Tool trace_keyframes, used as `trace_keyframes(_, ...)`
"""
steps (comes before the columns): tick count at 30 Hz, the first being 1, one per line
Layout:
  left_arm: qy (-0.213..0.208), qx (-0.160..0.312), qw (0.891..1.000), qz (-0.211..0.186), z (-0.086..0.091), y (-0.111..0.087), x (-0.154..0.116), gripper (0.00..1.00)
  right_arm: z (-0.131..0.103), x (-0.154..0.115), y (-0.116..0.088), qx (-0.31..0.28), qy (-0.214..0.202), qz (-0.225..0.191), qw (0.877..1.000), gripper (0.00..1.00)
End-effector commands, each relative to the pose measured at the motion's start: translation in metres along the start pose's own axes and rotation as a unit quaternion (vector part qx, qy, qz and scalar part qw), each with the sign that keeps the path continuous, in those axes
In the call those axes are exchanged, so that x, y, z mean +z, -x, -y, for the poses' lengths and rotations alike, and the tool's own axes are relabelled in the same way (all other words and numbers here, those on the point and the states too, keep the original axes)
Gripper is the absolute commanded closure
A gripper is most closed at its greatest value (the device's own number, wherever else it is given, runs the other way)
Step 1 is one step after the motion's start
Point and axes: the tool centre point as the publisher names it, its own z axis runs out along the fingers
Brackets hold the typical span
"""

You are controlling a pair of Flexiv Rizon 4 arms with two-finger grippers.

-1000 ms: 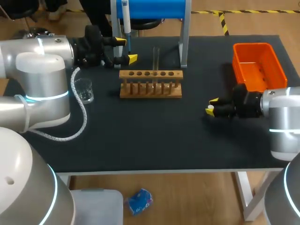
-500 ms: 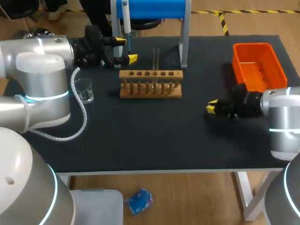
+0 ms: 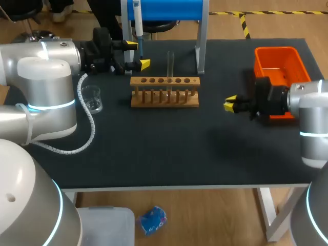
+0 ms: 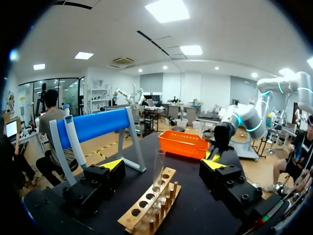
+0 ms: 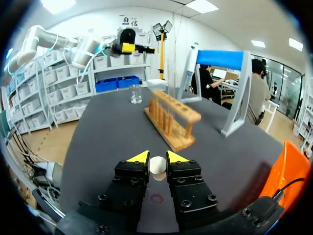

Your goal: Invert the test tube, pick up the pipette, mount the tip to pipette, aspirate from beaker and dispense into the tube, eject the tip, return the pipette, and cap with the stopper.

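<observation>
The white stopper (image 5: 157, 165) sits pinched between the yellow tips of my right gripper (image 5: 157, 159), which is shut on it. In the head view that right gripper (image 3: 230, 105) hangs above the mat, right of the wooden rack (image 3: 164, 91). A clear test tube (image 3: 170, 64) stands upright in the rack. The pipette (image 3: 137, 20) hangs on the blue stand (image 3: 169, 7) at the back. My left gripper (image 3: 136, 55) is open beside the pipette's lower end, holding nothing. From the left wrist, the test tube (image 4: 159, 169) rises ahead between the open fingers of the left gripper (image 4: 161, 164).
A glass beaker (image 3: 92, 98) stands left of the rack near my left arm. An orange bin (image 3: 281, 69) sits at the back right, just behind my right arm. The stand's white leg (image 3: 201, 46) is planted behind the rack's right end.
My right gripper shut on the white stopper that lay on the mat, then lifted it and moved toward the back. The left arm stayed still.
</observation>
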Motion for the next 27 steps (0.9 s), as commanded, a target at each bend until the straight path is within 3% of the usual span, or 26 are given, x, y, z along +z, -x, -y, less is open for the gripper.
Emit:
trace_keyframes(1, -0.002, 0.001, 1.000, 0.003, -0.001, -0.001, 0.001, 0.00, -0.048, -0.019, -0.003, -0.003, -0.032, -0.011, 0.999, 1.00)
trace_keyframes(6, -0.002, 0.001, 1.000, 0.003, -0.001, -0.001, 0.001, 0.00, -0.097, -0.020, 0.000, -0.018, -0.040, -0.010, 0.999, 1.00)
trace_keyframes(27, -0.002, 0.001, 1.000, 0.003, -0.001, -0.001, 0.001, 0.00, -0.097, -0.020, 0.000, -0.018, -0.040, -0.010, 0.999, 1.00)
